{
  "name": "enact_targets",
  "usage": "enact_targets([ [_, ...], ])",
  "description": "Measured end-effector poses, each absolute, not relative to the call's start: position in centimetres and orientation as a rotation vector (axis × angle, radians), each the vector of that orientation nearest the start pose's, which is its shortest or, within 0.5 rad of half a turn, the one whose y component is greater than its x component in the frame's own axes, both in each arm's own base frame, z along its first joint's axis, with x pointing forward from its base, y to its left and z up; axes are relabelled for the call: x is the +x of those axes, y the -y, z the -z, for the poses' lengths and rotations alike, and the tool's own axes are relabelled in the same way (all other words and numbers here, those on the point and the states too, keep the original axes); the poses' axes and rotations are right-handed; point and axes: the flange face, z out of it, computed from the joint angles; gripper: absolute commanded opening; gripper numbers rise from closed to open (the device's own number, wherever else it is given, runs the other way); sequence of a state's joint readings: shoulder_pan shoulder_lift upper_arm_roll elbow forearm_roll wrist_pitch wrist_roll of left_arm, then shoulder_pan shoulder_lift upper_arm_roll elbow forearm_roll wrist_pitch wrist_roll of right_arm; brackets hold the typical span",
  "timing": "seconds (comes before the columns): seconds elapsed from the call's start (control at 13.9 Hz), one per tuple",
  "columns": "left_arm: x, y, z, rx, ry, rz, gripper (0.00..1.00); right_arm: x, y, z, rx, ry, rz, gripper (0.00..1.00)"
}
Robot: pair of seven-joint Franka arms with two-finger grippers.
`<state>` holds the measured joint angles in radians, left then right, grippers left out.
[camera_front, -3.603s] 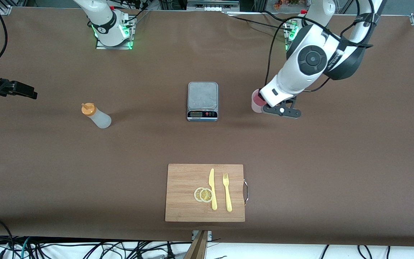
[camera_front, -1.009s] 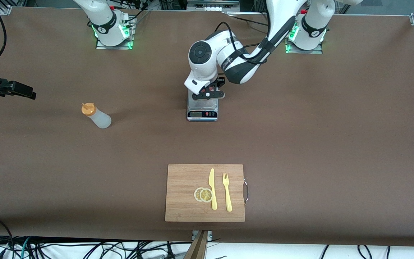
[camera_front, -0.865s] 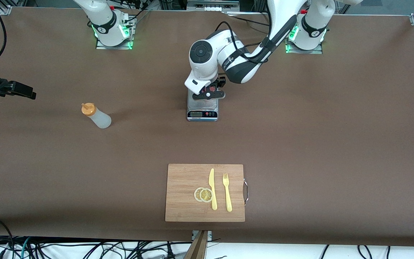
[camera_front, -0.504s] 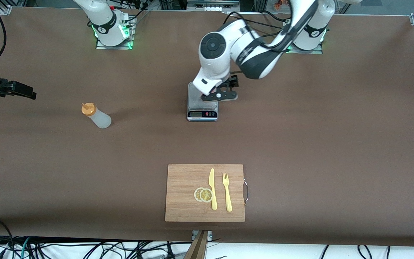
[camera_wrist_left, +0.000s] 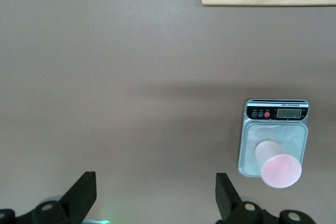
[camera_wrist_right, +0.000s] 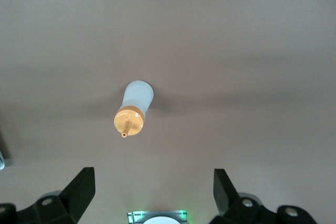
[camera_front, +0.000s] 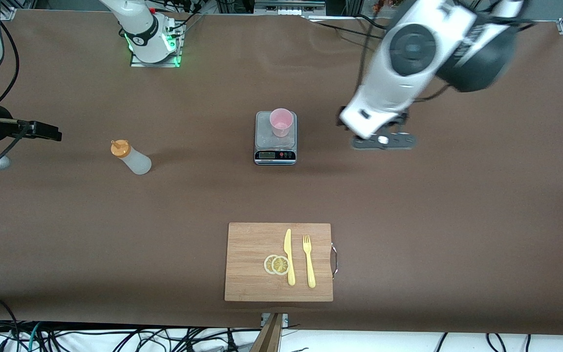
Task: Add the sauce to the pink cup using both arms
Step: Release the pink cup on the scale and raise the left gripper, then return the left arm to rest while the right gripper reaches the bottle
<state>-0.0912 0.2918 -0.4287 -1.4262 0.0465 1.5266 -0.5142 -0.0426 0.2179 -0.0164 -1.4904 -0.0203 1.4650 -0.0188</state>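
The pink cup [camera_front: 281, 122] stands upright on the plate of the scale [camera_front: 275, 146], alone. It also shows in the left wrist view [camera_wrist_left: 278, 167]. My left gripper [camera_front: 382, 141] is open and empty, up over bare table beside the scale, toward the left arm's end; its fingers [camera_wrist_left: 84, 192] stand wide apart. The sauce bottle [camera_front: 131, 157], whitish with an orange cap, stands on the table toward the right arm's end. My right gripper [camera_front: 27, 130] is open and empty, high up toward that same end; its wrist view looks down on the bottle [camera_wrist_right: 134, 112].
A wooden cutting board [camera_front: 242, 244] lies near the front edge, nearer the front camera than the scale, with two lemon slices [camera_front: 276, 264], a yellow knife [camera_front: 289, 256] and a yellow fork [camera_front: 309, 260]. The arm bases [camera_front: 152, 41] stand along the back edge.
My left gripper has let go of the pink cup on the scale, risen and moved away toward the left arm's end. My right arm has shifted slightly.
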Motion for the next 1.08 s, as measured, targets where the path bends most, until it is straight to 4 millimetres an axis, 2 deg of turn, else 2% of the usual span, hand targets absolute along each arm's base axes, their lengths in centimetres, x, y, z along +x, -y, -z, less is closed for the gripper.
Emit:
enact_targets([
  [0.14, 57.4, 22.3, -55.0, -3.137, -0.084, -0.246, 1.00, 59.9, 4.8, -51.5, -3.101, 0.110, -0.439, 1.00],
  [0.22, 57.7, 20.1, -55.9, -3.139, -0.133, -0.225, 1.00, 59.9, 6.2, -50.8, -3.068, 0.239, -0.461, 1.00],
  [0.36, 57.6, 15.5, -57.6, -3.128, -0.191, -0.184, 1.00, 59.8, 10.5, -48.7, -2.958, 0.466, -0.485, 1.00],
  [0.5, 56.4, 10.9, -59.0, -3.119, -0.156, -0.163, 1.00, 59.4, 15.4, -45.1, -2.797, 0.628, -0.474, 1.00],
  [0.65, 54.4, 7.7, -60.2, -3.117, -0.105, -0.120, 1.00, 58.8, 19.7, -40.4, -2.609, 0.761, -0.415, 1.00],
  [0.72, 53.5, 6.5, -60.4, -3.118, -0.101, -0.093, 1.00, 58.5, 21.1, -37.9, -2.519, 0.813, -0.379, 1.00],
  [0.86, 52.6, 4.7, -59.8, -3.120, -0.145, -0.072, 1.00, 57.8, 22.1, -33.9, -2.361, 0.903, -0.288, 1.00],
  [1.08, 52.5, 4.2, -58.7, -3.119, -0.162, -0.107, 1.00, 56.8, 20.9, -29.6, -2.141, 1.077, -0.046, 1.00],
])
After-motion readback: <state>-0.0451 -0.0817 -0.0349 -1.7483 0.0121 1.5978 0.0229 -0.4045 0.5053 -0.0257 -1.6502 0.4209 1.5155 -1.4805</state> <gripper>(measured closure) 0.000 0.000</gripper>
